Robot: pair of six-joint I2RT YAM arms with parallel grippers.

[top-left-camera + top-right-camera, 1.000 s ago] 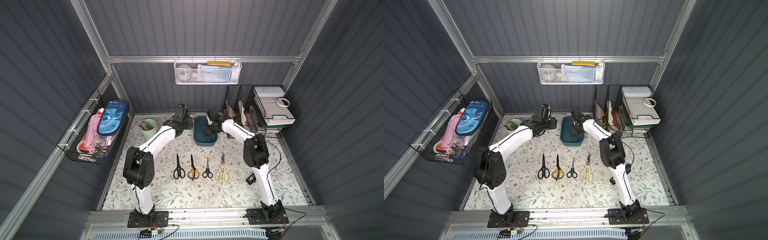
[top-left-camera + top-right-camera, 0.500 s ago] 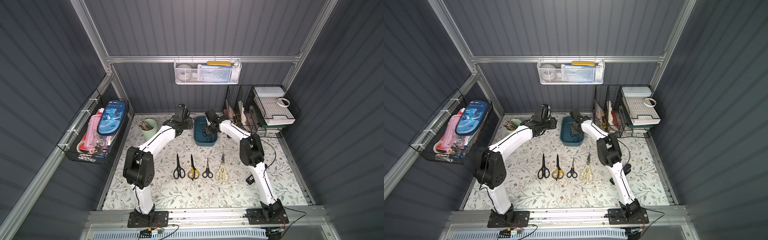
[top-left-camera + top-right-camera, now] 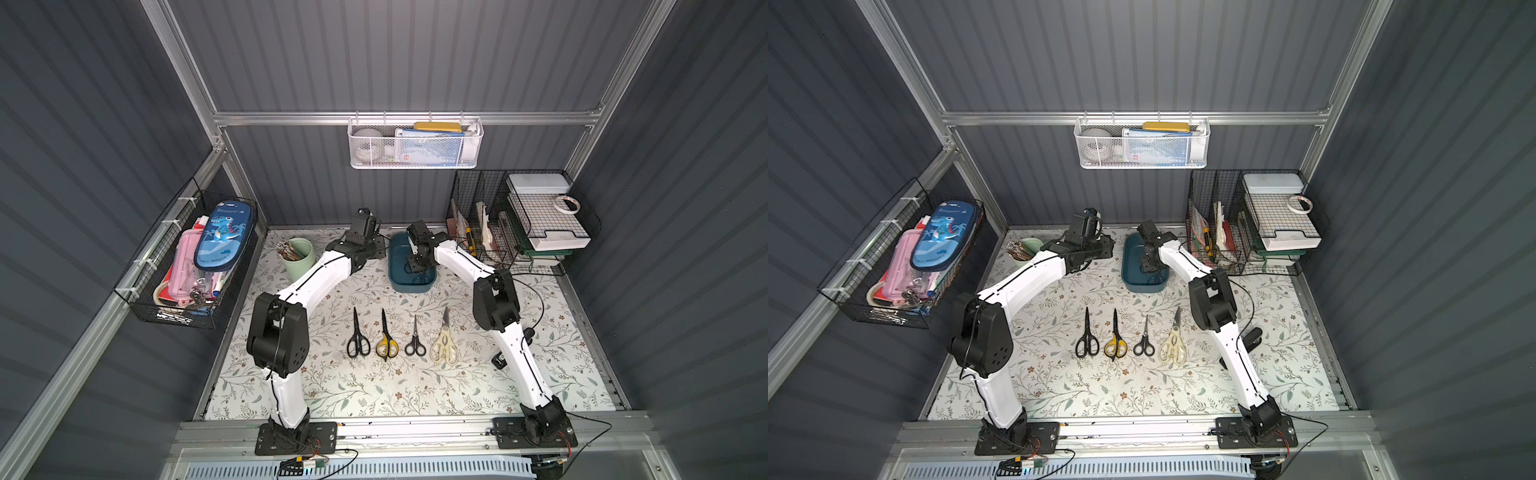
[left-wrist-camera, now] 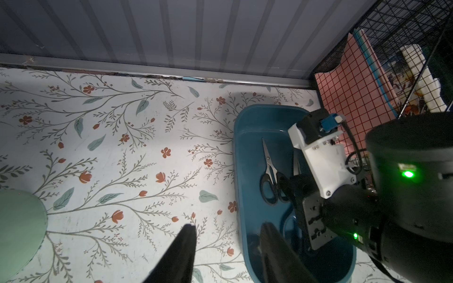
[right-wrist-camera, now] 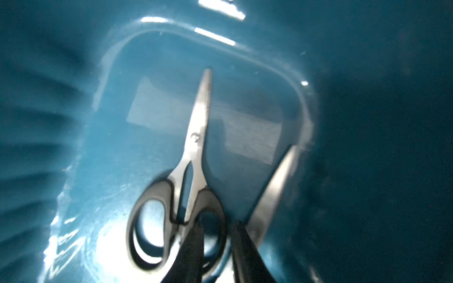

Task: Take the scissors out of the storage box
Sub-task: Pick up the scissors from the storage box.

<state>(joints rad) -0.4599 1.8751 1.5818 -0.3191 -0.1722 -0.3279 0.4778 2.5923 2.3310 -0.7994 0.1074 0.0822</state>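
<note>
Top views: the right arm's wrist covers part of the dark teal, round-cornered plastic storage box [image 3: 411, 286], so its contents cannot be read from there. The right wrist view is blurred and cut off low.

On the box's glossy floor lie black-handled scissors [image 5: 196, 137], bright steel blades shut. Beside them is a second pair [image 5: 274, 186]: one steel blade shows, its handles hidden behind the fingers.

The right gripper [image 5: 218, 247] is down inside the box, dark jaws a narrow gap apart. One finger [image 5: 193, 245] stands in one handle loop and the other outside it, with the loop's rim between them; no firm pinch can be made out.

The left gripper [image 4: 228, 225] hangs at the box's side, jaws moderately apart with nothing between them, one finger over the floral mat [image 4: 122, 147] and one over the box.

In a row on the mat, well apart from the box: black pair [image 3: 356, 332], yellow-and-black pair [image 3: 385, 332], small black pair [image 3: 414, 338], cream shears [image 3: 444, 340]
</note>
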